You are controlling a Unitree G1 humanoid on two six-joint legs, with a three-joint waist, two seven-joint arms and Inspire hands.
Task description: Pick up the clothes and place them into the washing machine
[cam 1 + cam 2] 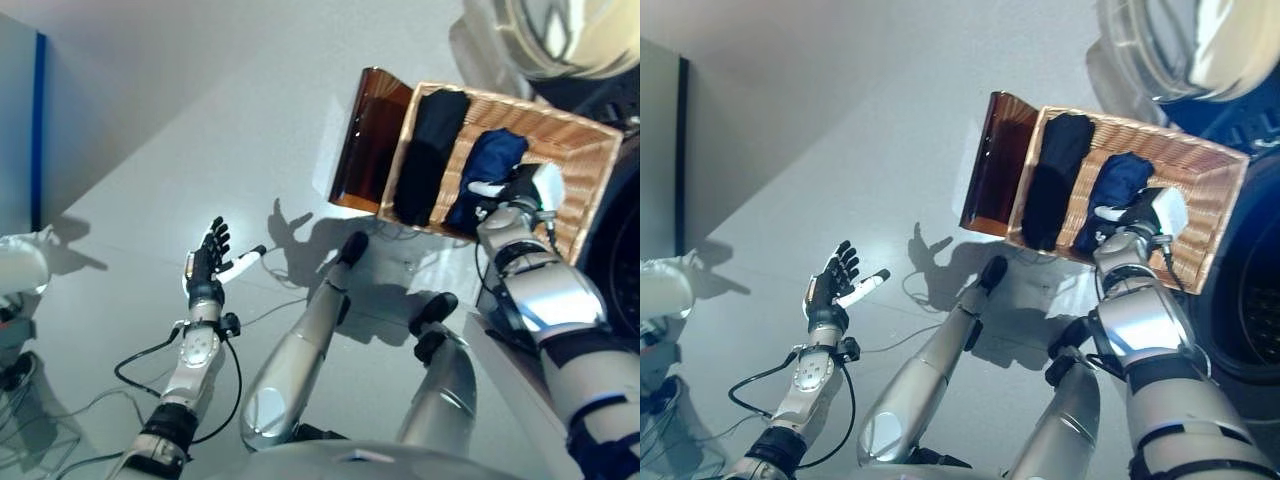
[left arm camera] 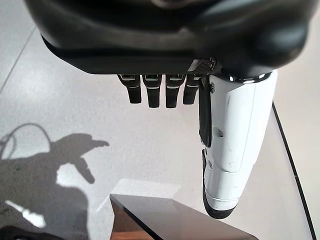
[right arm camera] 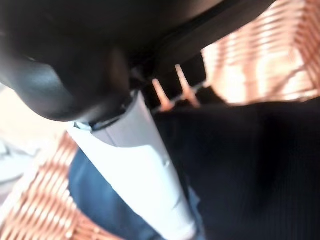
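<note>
The wicker basket (image 1: 500,100) rests on a dark brown box (image 1: 365,140) beside the washing machine (image 1: 1250,310). In it lie a black garment (image 1: 430,150) and a navy blue garment (image 1: 490,160) side by side. My right hand (image 1: 525,185) is down in the basket on the navy garment's near end. In the right wrist view its white-covered thumb (image 3: 145,175) lies straight over the navy cloth (image 3: 100,195), with the black cloth (image 3: 250,165) next to it; the fingers are half bent, closing. My left hand (image 1: 205,262) is open and empty, held up over the floor at the left.
The washing machine's round door (image 1: 560,35) stands open above the basket. A white and grey object (image 1: 20,265) sits at the far left edge. The brown box's corner (image 2: 170,220) shows in the left wrist view, past the open fingers (image 2: 155,92).
</note>
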